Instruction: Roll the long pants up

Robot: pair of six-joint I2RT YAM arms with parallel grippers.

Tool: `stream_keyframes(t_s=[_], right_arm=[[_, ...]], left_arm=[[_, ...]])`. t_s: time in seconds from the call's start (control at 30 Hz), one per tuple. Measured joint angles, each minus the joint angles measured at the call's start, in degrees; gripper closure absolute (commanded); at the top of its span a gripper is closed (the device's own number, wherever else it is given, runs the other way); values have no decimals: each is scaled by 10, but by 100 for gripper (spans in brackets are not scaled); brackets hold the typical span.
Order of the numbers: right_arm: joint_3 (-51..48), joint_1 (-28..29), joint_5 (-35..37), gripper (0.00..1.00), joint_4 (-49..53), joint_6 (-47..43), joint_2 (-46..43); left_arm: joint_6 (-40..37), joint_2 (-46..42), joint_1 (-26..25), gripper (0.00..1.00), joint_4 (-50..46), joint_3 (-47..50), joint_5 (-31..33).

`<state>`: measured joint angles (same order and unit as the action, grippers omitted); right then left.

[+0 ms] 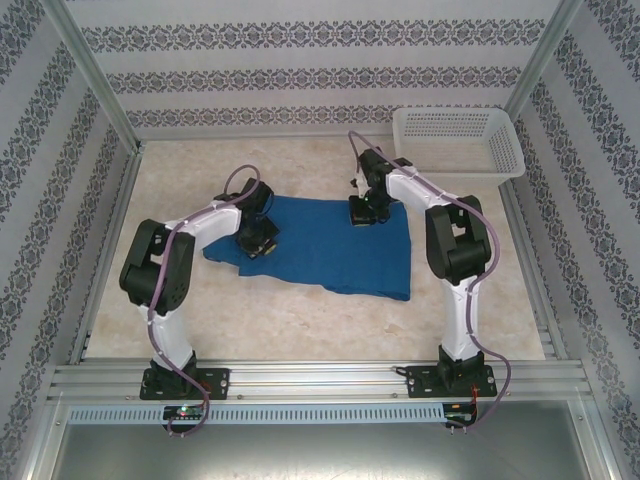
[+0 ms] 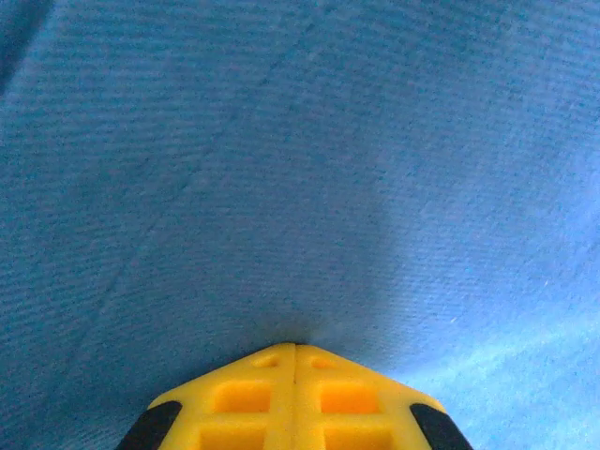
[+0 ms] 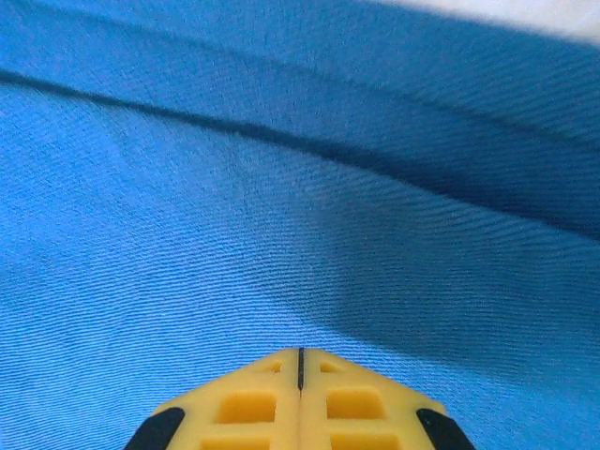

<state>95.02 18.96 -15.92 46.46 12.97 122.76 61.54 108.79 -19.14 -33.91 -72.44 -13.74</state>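
Near edge: metal rail carrying both arm bases. Desk (image 1: 300, 320) is pale with a mottled stone look.

Mid-desk: the long pants (image 1: 330, 250) lie flat. Royal blue, soft, finely ribbed weave, a rough rectangle with an uneven near edge.

Left fingers (image 2: 244, 403): yellow moulded plastic with square pockets, closed tip to tip against the cloth's left end. Can't tell whether a fold is nipped.

Right fingers (image 3: 248, 408): same build, closed just in from the far edge, near a long crease.

Far right corner: white mesh basket (image 1: 455, 172), apart from the cloth.
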Motion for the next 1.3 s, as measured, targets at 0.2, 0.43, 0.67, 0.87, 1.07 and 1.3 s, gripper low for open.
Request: stream_keyframes(t_s=[0.2, 0.43, 0.67, 0.87, 1.07, 1.3], right_arm=[[-51, 32, 7, 100, -22, 1, -7], [-113, 89, 26, 100, -61, 17, -45], [-148, 221, 2, 100, -119, 71, -61], [-126, 297, -10, 100, -145, 112, -43], [-106, 299, -4, 64, -89, 109, -43], [-106, 312, 52, 33, -35, 70, -114]], left_arm=[[-17, 76, 2, 100, -42, -101, 17], [-57, 163, 30, 100, -92, -241, 30], [-91, 240, 55, 100, -108, -367, -1], [-94, 269, 56, 100, -110, -416, -41], [-113, 253, 73, 100, -108, -427, -34], [-153, 122, 117, 48, -107, -367, -23]])
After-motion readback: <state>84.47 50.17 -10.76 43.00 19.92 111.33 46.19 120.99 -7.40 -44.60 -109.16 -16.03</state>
